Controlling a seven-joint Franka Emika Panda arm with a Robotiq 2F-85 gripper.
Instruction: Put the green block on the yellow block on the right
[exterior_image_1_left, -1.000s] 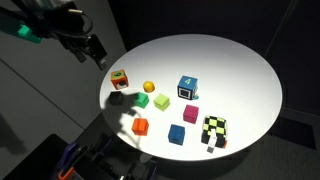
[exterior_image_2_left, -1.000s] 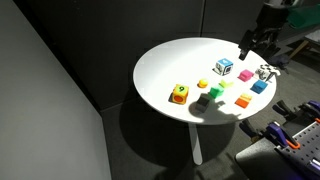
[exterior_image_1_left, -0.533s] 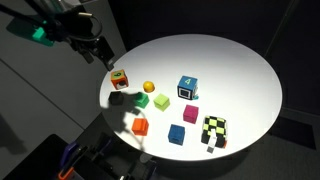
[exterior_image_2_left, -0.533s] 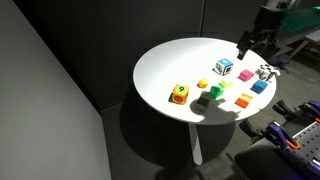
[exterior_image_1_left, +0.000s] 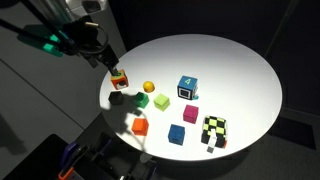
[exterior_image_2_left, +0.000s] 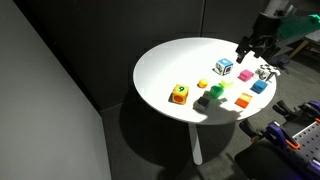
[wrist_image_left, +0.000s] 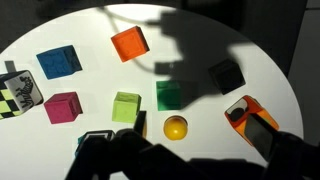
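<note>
The dark green block (exterior_image_1_left: 141, 99) sits on the round white table (exterior_image_1_left: 230, 70), right next to the pale lime-yellow block (exterior_image_1_left: 162, 101). Both also show in the wrist view, where the green block (wrist_image_left: 168, 95) lies in shadow beside the yellow block (wrist_image_left: 126, 107), and in an exterior view, green (exterior_image_2_left: 214, 92) and yellow (exterior_image_2_left: 224, 87). My gripper (exterior_image_1_left: 110, 64) hangs well above the table, open and empty, apart from every block. It also shows in an exterior view (exterior_image_2_left: 247, 45). In the wrist view its dark fingers (wrist_image_left: 180, 145) fill the bottom edge.
On the table are also an orange-yellow ball (wrist_image_left: 176, 127), a multicoloured orange-red cube (wrist_image_left: 240, 108), a dark cube (wrist_image_left: 226, 75), an orange cube (wrist_image_left: 129, 43), a blue cube (wrist_image_left: 58, 62), a magenta cube (wrist_image_left: 63, 107), a checkered cube (wrist_image_left: 15, 95) and a blue-and-white number cube (exterior_image_1_left: 187, 87).
The arm has swung down and sideways, bringing the gripper closer to the table edge by the multicoloured cube. No block has moved.
</note>
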